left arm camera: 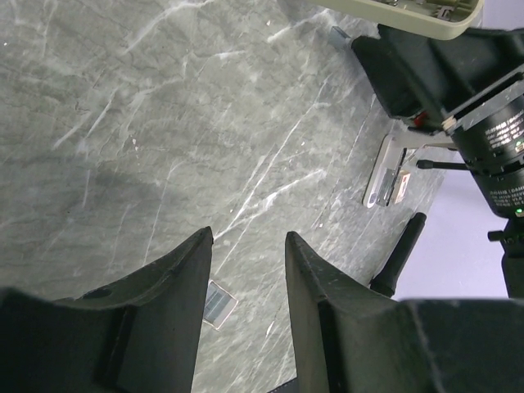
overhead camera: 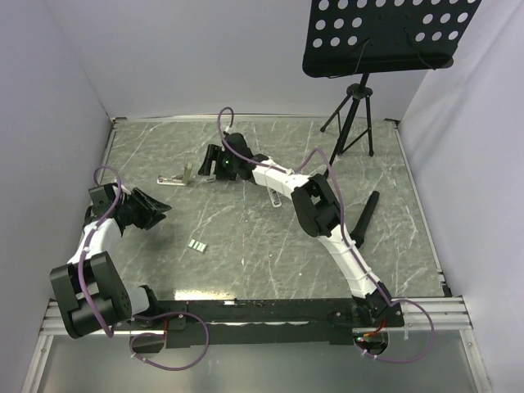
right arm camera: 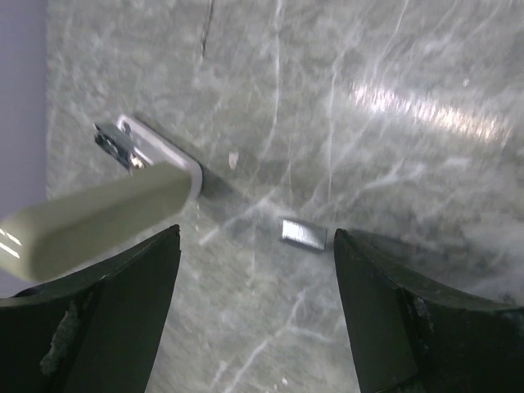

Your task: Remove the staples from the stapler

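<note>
The white stapler (overhead camera: 174, 177) lies opened on the table at the back left, its arm (right arm camera: 98, 217) raised off the silvery channel (right arm camera: 155, 151). My right gripper (right arm camera: 255, 237) hovers open just right of it, nothing between its fingers. A short silvery strip of staples (right arm camera: 304, 234) lies on the table below, close to the right finger. The left gripper (left arm camera: 248, 237) is open and empty at the left side, apart from the stapler (left arm camera: 389, 172). The right gripper (overhead camera: 214, 164) leaves the strip in view from above.
A small grey ridged block (overhead camera: 196, 246) lies mid-table, also seen beside the left finger (left arm camera: 218, 303). A black cylinder (overhead camera: 366, 217) lies to the right. A music stand's tripod (overhead camera: 352, 119) stands at the back right. Walls close in the sides.
</note>
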### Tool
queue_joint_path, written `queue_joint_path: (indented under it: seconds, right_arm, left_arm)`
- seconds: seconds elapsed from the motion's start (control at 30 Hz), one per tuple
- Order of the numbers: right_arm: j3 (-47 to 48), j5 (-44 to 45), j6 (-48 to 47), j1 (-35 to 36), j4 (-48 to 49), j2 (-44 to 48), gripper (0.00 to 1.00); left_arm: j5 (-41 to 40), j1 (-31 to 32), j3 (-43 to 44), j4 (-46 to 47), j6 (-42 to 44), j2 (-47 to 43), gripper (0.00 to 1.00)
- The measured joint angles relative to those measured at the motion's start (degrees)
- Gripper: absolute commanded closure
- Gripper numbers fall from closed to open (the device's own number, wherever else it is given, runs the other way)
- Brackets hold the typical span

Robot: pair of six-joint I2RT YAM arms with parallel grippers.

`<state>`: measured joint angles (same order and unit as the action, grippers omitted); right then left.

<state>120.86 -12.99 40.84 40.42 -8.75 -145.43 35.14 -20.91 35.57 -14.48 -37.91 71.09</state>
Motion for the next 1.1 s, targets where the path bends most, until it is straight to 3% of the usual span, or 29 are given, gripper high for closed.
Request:
queue_joint_path:
  seconds: [0.5, 0.63, 1.1]
  right_arm:
    - [3.5, -4.72, 7.8, -1.07, 3.21, -3.76, 0.29]
    - [2.25, -6.78, 8.26, -1.07, 4.17, -3.85, 0.34]
    - [-2.05, -10.99, 5.68, -0.66, 9.22, -2.95, 0.38]
  left_arm:
    - [-0.02, 0.11, 0.0, 0.0, 0.0, 0.44, 0.54]
    - [-0.02, 0.11, 0.0, -0.02, 0.0, 0.44, 0.54]
    - [-0.02, 0.17, 0.0, -0.02, 0.0, 0.44, 0.55]
